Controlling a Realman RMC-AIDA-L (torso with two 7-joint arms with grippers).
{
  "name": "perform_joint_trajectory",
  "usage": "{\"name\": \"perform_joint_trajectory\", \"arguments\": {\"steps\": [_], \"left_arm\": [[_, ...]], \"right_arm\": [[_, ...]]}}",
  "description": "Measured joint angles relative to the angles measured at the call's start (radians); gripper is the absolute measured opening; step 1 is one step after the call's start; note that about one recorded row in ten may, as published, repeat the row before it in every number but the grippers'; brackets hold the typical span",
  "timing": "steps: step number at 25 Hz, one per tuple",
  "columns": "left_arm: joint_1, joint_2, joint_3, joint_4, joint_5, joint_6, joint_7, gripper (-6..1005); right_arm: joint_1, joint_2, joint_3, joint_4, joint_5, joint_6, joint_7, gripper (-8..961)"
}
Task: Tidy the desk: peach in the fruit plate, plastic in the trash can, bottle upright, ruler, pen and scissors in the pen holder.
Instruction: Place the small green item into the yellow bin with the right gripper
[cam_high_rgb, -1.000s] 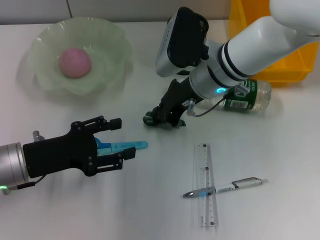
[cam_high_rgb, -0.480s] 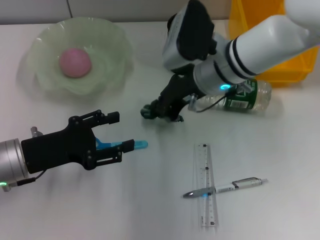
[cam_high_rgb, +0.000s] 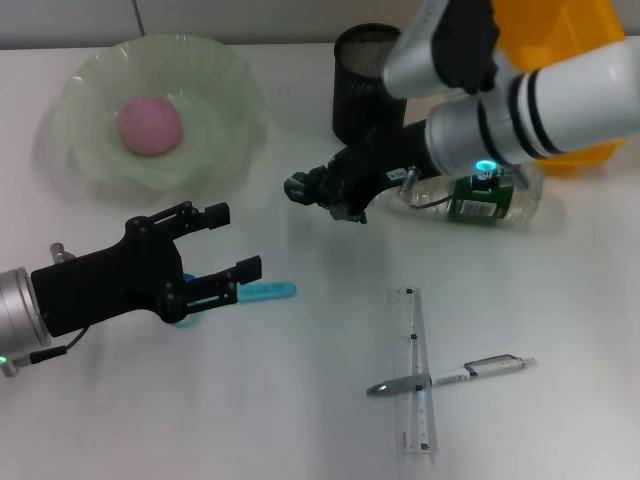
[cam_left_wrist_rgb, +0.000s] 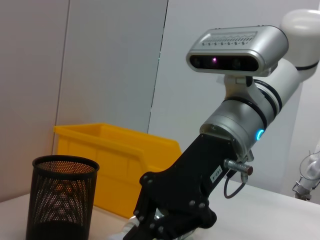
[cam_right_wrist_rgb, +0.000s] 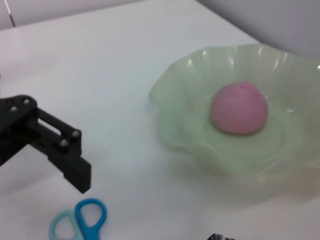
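While the left gripper hangs open over the blue scissors mid-table, the right gripper, fingers seemingly closed on something, could clip the mesh pen holder.

White right arm with black bands, cyan light; black left end effector.

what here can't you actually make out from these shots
- Scissors: in the head view the left gripper covers the handles; the right wrist view's edge cuts them off.
- Right gripper: whether it holds anything cannot be told in the head or left wrist view.
- Bottle: neck and cap hidden behind the right arm, head view.
- Yellow bin: contents hidden by the arm and the picture's edge.
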Motion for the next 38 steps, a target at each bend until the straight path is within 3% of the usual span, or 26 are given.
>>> {"name": "perform_joint_trajectory", "arguments": {"steps": [10, 14, 15, 17, 21, 32, 38], "left_arm": [[0.000, -0.005, -0.025, 0.000, 0.000, 0.021, -0.003, 741], [0.004, -0.007, -0.043, 0.000, 0.000, 0.030, -0.003, 740], [0.005, -0.008, -0.050, -0.001, 0.000, 0.031, -0.001, 740], [0.006, -0.011, -0.064, -0.004, 0.000, 0.034, 0.004, 739], [0.007, -0.012, -0.072, -0.004, 0.000, 0.035, 0.005, 738], [0.005, -0.021, -0.084, -0.005, 0.000, 0.040, 0.012, 736], [0.003, -0.032, -0.084, -0.006, 0.000, 0.039, 0.022, 735]], "right_arm": [[-0.136, -0.002, 0.143, -0.017, 0.274, -0.097, -0.232, 11], [-0.199, -0.001, 0.208, 0.044, 0.455, -0.168, -0.416, 17], [-0.218, -0.001, 0.237, 0.109, 0.554, -0.212, -0.525, 18], [-0.222, -0.001, 0.256, 0.159, 0.608, -0.242, -0.597, 21], [-0.224, -0.002, 0.315, 0.378, 0.774, -0.370, -0.890, 26], [-0.193, 0.007, 0.324, 0.537, 0.867, -0.414, -1.068, 41], [-0.190, 0.009, 0.325, 0.600, 1.002, -0.414, -1.153, 50]]}}
